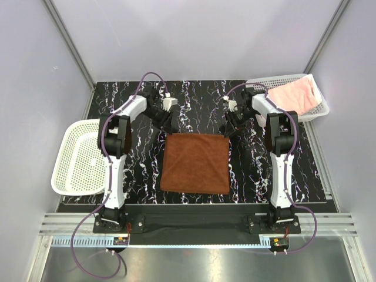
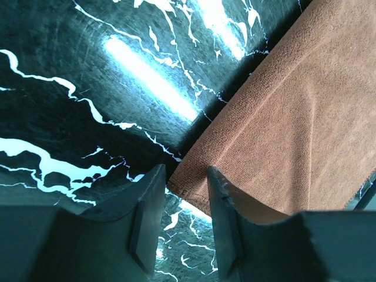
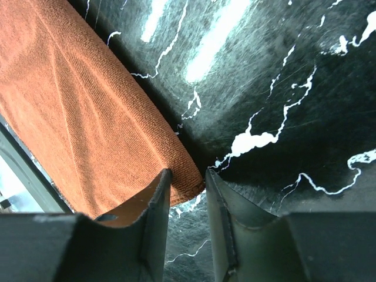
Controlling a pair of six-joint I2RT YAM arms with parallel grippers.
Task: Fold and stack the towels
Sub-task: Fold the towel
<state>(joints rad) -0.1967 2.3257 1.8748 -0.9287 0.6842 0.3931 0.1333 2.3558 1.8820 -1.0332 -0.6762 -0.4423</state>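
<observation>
- The rust-brown towel (image 1: 195, 163) lies flat mid-worktop, toward the near edge.
- The left gripper (image 2: 183, 191) and right gripper (image 3: 188, 182) each straddle a far corner of it, jaws slightly spread, nothing pinched.
- The pink towel (image 1: 296, 96) sits in the far-right basket (image 1: 322, 104).
- Folding and stacking look unstarted.

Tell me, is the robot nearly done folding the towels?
Not nearly. Nothing is stacked yet. Right now the brown towel lies flat on the table, and the left pincer and right pincer each straddle a far corner, jaws apart. To do: fold it, then the pink towel waiting in the right basket.
</observation>
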